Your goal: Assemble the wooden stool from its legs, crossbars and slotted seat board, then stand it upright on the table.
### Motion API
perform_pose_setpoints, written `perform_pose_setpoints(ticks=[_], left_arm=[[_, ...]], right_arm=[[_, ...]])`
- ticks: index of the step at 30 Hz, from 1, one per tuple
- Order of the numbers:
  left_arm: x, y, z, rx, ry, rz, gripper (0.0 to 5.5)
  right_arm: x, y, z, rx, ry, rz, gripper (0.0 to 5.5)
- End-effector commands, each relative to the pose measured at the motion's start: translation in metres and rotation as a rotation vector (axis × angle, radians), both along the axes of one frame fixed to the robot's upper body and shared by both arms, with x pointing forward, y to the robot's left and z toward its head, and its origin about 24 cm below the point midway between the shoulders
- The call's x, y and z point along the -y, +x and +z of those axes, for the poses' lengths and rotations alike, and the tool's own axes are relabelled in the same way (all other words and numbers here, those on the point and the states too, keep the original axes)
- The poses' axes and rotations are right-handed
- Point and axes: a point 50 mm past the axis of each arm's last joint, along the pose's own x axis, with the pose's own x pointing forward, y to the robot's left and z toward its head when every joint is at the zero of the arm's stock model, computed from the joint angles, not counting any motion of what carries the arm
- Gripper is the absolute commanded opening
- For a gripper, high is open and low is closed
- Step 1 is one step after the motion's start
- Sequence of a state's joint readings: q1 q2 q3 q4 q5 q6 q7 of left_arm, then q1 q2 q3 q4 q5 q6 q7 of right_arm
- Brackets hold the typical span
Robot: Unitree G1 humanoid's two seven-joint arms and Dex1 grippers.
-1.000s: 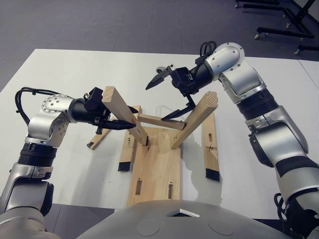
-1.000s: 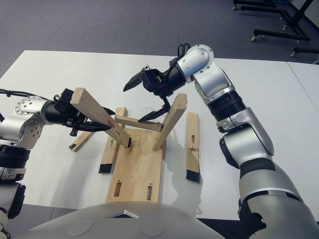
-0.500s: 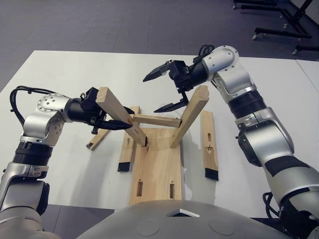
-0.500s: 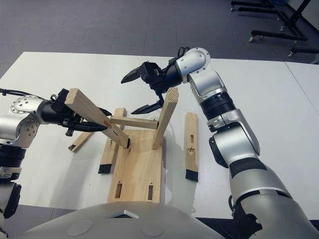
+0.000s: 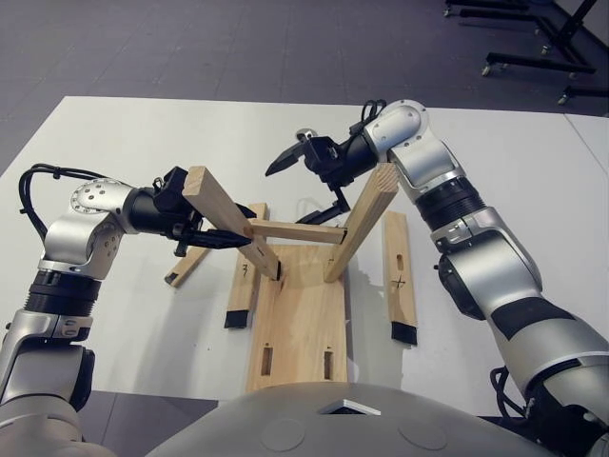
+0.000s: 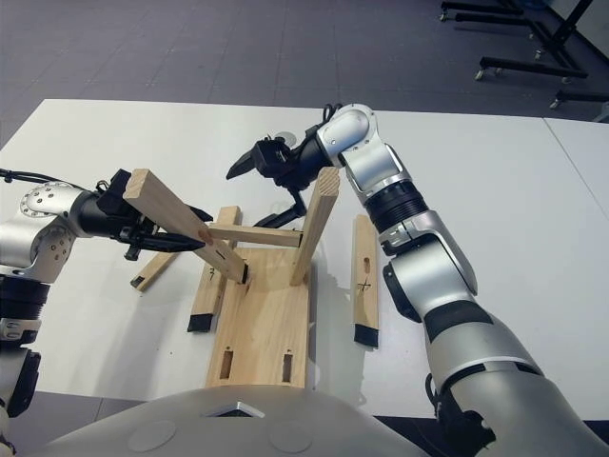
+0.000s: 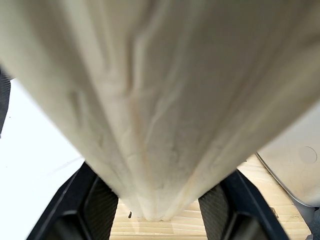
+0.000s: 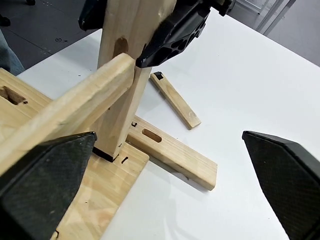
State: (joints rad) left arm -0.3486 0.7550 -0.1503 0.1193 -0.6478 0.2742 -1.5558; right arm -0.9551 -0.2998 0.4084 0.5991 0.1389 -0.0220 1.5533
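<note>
Left gripper (image 5: 233, 227), left of centre in the left eye view, is clamped on the left leg (image 5: 221, 205); in the left wrist view its dark pads (image 7: 99, 210) press on either side of the wood. That leg is tilted, with its top toward the upper left and its foot at the upper left corner of the seat board (image 5: 297, 319) — whether it sits in a slot I cannot tell. Below the gripper a short bar (image 5: 187, 266) lies flat on the white table (image 5: 124, 143), and just right of it a loose leg (image 5: 242, 290) with a black foot lies along the board's left edge. Seat board lies flat at lower centre, with two open slots near its bottom edge. Crossbar (image 5: 297, 231) runs roughly level between the two raised legs and meets each at about mid-height. Above it, at upper centre, the right gripper (image 5: 306, 185) hangs with its fingers spread wide and holds nothing; in the right wrist view the crossbar (image 8: 65, 115) runs close past one finger (image 8: 45, 175), with the other well clear over the table. Right leg (image 5: 363, 227) leans the opposite way, with its top toward the upper right just beside the right gripper's lower finger and its foot at the board's upper right corner. Second loose leg (image 5: 401, 276) lies flat — right of the board, apart from it, black foot toward the bottom of the frame.
</note>
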Motion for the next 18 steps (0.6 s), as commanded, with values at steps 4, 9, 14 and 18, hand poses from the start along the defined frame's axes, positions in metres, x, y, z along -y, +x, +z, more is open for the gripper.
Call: perform_pose_setpoints(ticks=[4,9,14,18], left_arm=[[-0.005,-0.021,-0.046,-0.218,0.127,-0.007,2.03],[-0.003,-0.019,-0.046,-0.211,0.124,-0.010,2.03],[0.002,-0.019,-0.045,-0.204,0.120,-0.017,2.03],[0.010,-0.021,-0.043,-0.202,0.117,-0.029,2.03]], right_arm=[[-0.003,-0.018,0.011,-0.038,0.023,0.116,5.40],[-0.004,-0.025,0.007,-0.036,0.005,0.134,5.40],[-0.002,-0.031,0.006,-0.018,-0.024,0.156,5.40],[-0.002,-0.035,0.006,-0.019,-0.038,0.170,5.40]])
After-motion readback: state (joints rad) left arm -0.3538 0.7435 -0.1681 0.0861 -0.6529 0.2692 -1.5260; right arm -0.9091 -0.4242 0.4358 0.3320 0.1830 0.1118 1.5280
